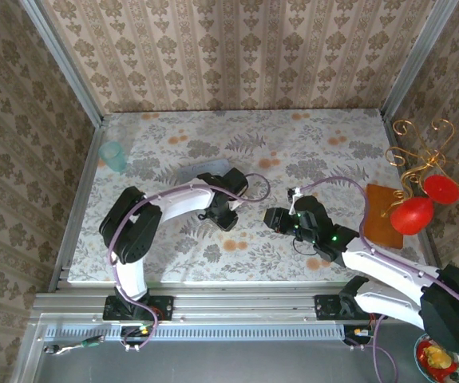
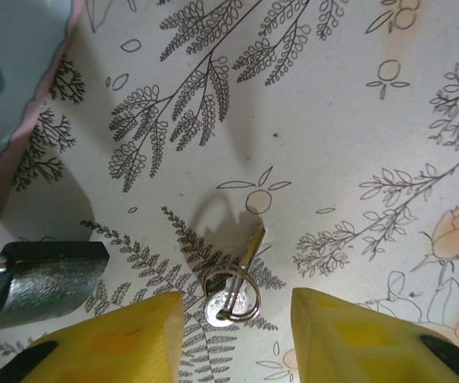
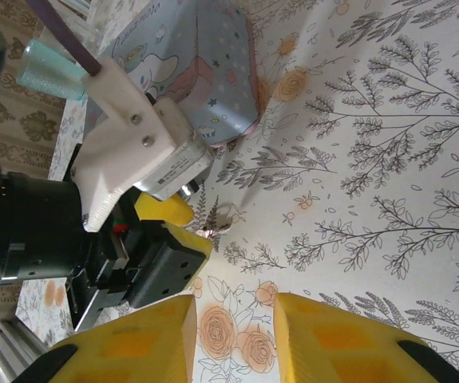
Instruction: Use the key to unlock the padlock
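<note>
From above, the left gripper [image 1: 223, 217] reaches down to the middle of the floral table [image 1: 309, 152], just in front of a pale blue box [image 1: 201, 169]. The right gripper [image 1: 275, 217] hovers near it to the right. In the left wrist view, the yellow fingers [image 2: 125, 343] stand apart on either side of the key [image 2: 241, 275]. The key lies flat on its ring and neither finger touches it. The padlock [image 2: 41, 287] lies just to its left, near the picture's edge. In the right wrist view, the right gripper's fingers [image 3: 133, 343] are spread over bare tabletop with nothing between them.
</note>
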Robot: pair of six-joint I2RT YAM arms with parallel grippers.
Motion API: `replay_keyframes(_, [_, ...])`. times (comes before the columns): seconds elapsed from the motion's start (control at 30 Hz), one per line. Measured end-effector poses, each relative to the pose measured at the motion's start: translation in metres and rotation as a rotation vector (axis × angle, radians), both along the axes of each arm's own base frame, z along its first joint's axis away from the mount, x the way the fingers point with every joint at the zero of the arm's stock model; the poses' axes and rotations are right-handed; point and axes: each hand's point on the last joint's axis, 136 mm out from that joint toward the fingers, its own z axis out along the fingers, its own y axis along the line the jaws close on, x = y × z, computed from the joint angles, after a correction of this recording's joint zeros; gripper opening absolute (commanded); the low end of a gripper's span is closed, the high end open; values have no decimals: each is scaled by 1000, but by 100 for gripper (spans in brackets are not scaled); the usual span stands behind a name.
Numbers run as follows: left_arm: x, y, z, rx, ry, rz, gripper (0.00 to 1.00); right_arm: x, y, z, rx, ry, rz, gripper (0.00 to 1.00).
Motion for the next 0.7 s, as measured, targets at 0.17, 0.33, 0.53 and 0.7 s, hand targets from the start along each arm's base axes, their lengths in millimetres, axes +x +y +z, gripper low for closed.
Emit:
replay_keyframes(0.17, [-1, 4, -6, 6, 27, 23, 32, 0, -1, -2, -4, 4, -4, 33])
replay_keyframes(0.33, [-2, 9, -12, -10, 56, 65, 22, 1, -2, -3, -6, 6, -8, 33])
replay_keyframes(0.53, [0, 10, -13, -61, 66, 127, 13, 1, -2, -10, -20, 26, -6, 34])
replay_keyframes(0.7, [1, 11, -11, -151, 70, 204, 3, 2, -1, -12, -17, 30, -8, 33])
